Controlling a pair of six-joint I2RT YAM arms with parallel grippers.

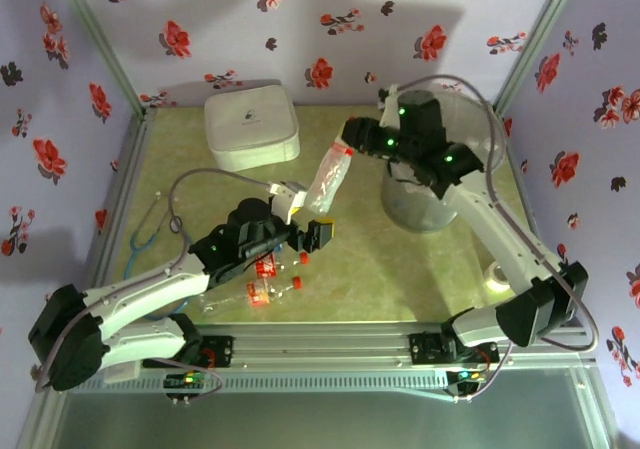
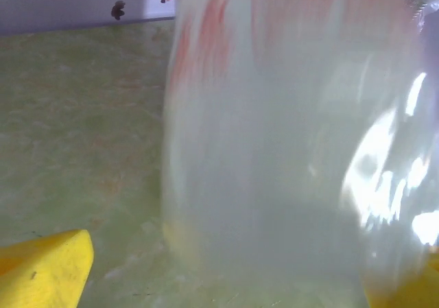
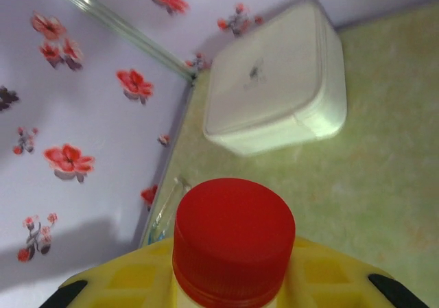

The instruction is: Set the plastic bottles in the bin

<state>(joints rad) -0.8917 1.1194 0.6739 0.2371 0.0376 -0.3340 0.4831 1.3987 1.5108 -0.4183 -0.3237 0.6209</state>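
The held bottle [image 1: 328, 177] hangs tilted in the air just left of the bin [image 1: 425, 214], red cap [image 3: 233, 243] uppermost and nearest the bin, base pointing away from it. The right gripper [image 1: 348, 144] is clamped narrow around its neck, the cap standing up between the yellow fingers [image 3: 329, 270]. The left gripper [image 1: 308, 221] sits at the bottle's base, on the side away from the bin, with its jaws spread wide and the clear body between them but not pinched.

The risk I see is in the grip: 1 pinch on a slim neck, with the whole body hanging off it. A quick swing toward the bin could make the bottle pivot or slide out of the fingers. The base may also brush the left gripper's open fingers on the way and twist loose. A release too soon would bounce it off the thick rim onto the table [image 1: 360, 279].

Farther left of the bin, several loose bottles [image 1: 262, 269] lie under the left arm; a fallen bottle could scatter them. The white box [image 1: 252, 127] stands well left of the bin
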